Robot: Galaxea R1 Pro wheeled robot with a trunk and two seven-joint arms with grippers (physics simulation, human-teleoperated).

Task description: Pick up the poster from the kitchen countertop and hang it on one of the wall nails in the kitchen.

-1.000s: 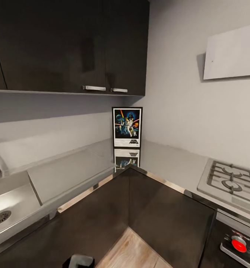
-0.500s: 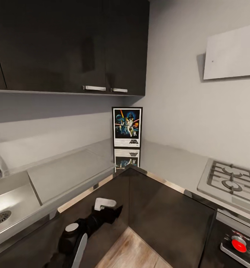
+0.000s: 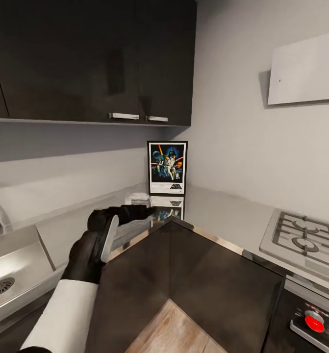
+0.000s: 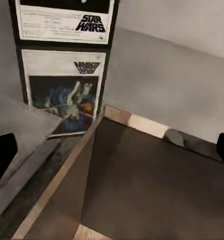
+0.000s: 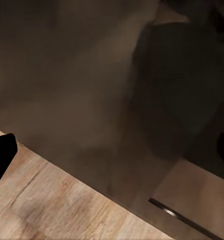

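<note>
While the poster (image 3: 167, 167) stood upright in the far corner of the countertop (image 3: 218, 208), leaning against the wall where the two runs of the worktop met, its mirror image showed on the glossy grey surface just in front of it. Dark wall cabinets (image 3: 90, 59) hung above and to the left of it, and a pale hood (image 3: 305, 69) sat on the right wall.

From the head camera, the left arm reached in from the near left, white sleeve and black wrist, with the left gripper (image 3: 137, 208) over the left run of the countertop, near the inner corner and short of the poster, not touching it. In the left wrist view its two black fingertips (image 4: 2, 155) sat at opposite edges of the picture, well apart with nothing between them, so the jaws stood wide. That view looked at the poster's lower border (image 4: 64, 24) with the "STAR WARS" logo, its reflection below, and the wood edge strip (image 4: 142, 125) of the countertop.

A sink (image 3: 10, 267) lay at the near left, a hob (image 3: 301, 238) at the right, with a red knob (image 3: 314, 322) below it.

The right gripper (image 5: 112, 150) looked at dark cabinet fronts (image 5: 81, 75) and wooden floor (image 5: 46, 205); its fingertips also sat far apart, holding nothing.
</note>
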